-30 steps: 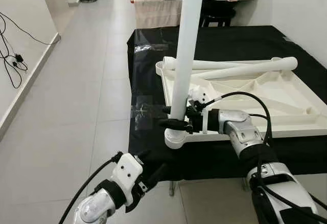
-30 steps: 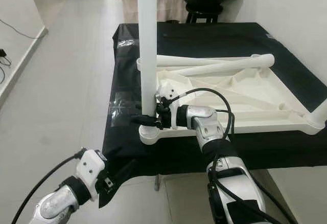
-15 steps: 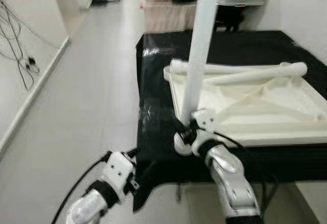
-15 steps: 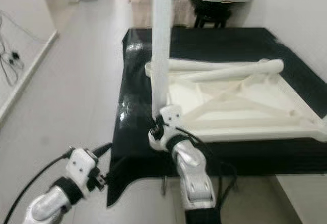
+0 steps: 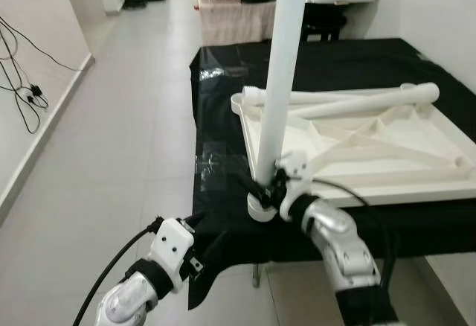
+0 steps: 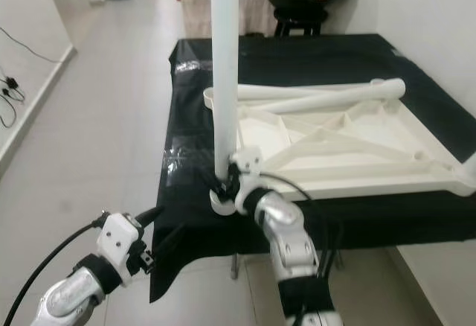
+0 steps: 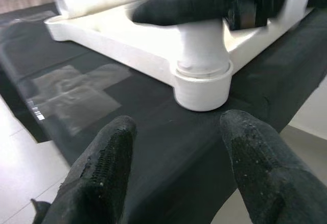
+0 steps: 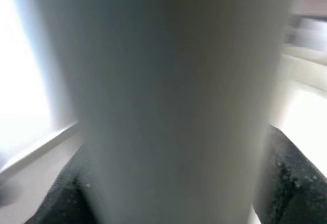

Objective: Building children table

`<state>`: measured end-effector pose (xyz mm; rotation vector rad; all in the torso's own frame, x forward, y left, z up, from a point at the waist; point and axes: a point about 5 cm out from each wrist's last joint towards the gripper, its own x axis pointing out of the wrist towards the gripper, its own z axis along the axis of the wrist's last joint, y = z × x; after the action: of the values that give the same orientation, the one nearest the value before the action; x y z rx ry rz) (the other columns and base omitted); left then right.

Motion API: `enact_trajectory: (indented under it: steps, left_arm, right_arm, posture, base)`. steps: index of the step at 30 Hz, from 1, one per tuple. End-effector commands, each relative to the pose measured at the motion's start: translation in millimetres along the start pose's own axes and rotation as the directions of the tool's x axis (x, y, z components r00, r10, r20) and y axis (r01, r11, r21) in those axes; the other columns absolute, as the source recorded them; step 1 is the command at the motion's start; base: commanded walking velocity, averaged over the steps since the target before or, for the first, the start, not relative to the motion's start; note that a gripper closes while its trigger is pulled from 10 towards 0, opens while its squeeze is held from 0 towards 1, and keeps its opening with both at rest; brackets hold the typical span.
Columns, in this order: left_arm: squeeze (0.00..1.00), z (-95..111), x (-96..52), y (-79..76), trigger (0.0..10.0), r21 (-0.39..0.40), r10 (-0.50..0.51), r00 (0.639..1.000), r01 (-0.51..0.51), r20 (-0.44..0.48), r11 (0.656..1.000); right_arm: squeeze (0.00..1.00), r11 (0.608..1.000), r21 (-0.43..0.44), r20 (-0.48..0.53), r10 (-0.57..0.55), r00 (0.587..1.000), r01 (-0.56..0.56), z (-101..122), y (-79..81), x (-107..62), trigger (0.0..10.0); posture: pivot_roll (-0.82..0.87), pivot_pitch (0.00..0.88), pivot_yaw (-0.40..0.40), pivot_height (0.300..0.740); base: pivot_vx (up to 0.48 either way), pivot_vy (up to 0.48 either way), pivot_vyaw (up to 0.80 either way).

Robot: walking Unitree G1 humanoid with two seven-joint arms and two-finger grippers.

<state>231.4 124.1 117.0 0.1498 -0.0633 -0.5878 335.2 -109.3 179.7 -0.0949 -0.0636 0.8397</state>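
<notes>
A white children's tabletop [image 5: 416,170] lies upside down on a table draped in black cloth [image 5: 223,140]. One white leg [image 5: 281,80] stands upright in the near left corner socket [image 5: 260,211]. My right gripper [image 5: 263,189] is shut on the foot of this leg, just above the socket; the right wrist view has the leg [image 8: 173,81] close up between its black fingers [image 8: 286,173]. Two more legs [image 6: 327,99] lie across the tabletop's far side. My left gripper [image 7: 179,124] hangs open below the table's near edge, facing the socket [image 7: 202,83] and touching nothing.
Tiled floor [image 5: 111,140] runs along the table's left side. Cables [image 5: 22,80] hang on the left wall. A low cabinet and a stool [image 5: 238,13] stand past the table's far end. A white wall [image 5: 446,13] closes the right side.
The camera has shifted. My right arm has swung round from the leg's right side to its near side, still shut on the foot. The left gripper stays low and open.
</notes>
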Motion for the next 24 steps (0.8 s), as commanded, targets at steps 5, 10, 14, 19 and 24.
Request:
enact_trajectory:
  steps: [5, 10, 14, 19, 24]
  left_arm:
    - [0.00, -5, 1.2, -2.3, 10.0, 0.003, -0.001, 1.000, 0.001, -0.016, 1.000]
    - [0.00, -5, 2.9, -4.0, 10.0, -0.001, 0.001, 1.000, -0.001, -0.012, 1.000]
    - [0.00, -4, 4.8, -6.9, 10.0, -0.006, 0.003, 1.000, -0.003, -0.007, 1.000]
    - [0.00, -4, 6.3, -9.4, 10.0, -0.012, 0.000, 1.000, 0.000, -0.003, 1.000]
    - [0.00, -4, 6.2, -11.9, 10.0, -0.022, -0.007, 1.000, 0.007, 0.000, 1.000]
  right_arm:
    - [0.00, 0.969, -0.043, -0.062, 0.240, 0.969, -0.243, 2, -13.2, -1.7, 10.0]
    - [0.00, 0.926, -0.051, -0.167, 0.361, 0.917, -0.374, -4, -21.0, -4.2, 10.0]
    - [0.00, 0.936, -0.008, -0.161, 0.346, 0.924, -0.352, 3, -34.0, 3.5, 0.0]
    - [0.00, 0.929, 0.043, -0.134, 0.369, 0.920, -0.367, 4, -42.0, 3.3, 0.0]
    - [0.00, 0.938, 0.050, -0.090, 0.346, 0.934, -0.342, -1, -45.3, -5.9, 0.0]
  posture:
    - [0.02, 0.106, -0.029, 0.740]
    - [0.02, 0.102, -0.041, 0.740]
    - [0.02, 0.102, -0.054, 0.740]
    - [0.01, 0.104, -0.055, 0.740]
    - [-0.01, 0.108, -0.044, 0.740]
  base:
    - [0.000, 0.000, 0.00]
    - [0.000, 0.000, 0.00]
    - [0.000, 0.000, 0.00]
    - [0.000, 0.000, 0.00]
    - [0.000, 0.000, 0.00]
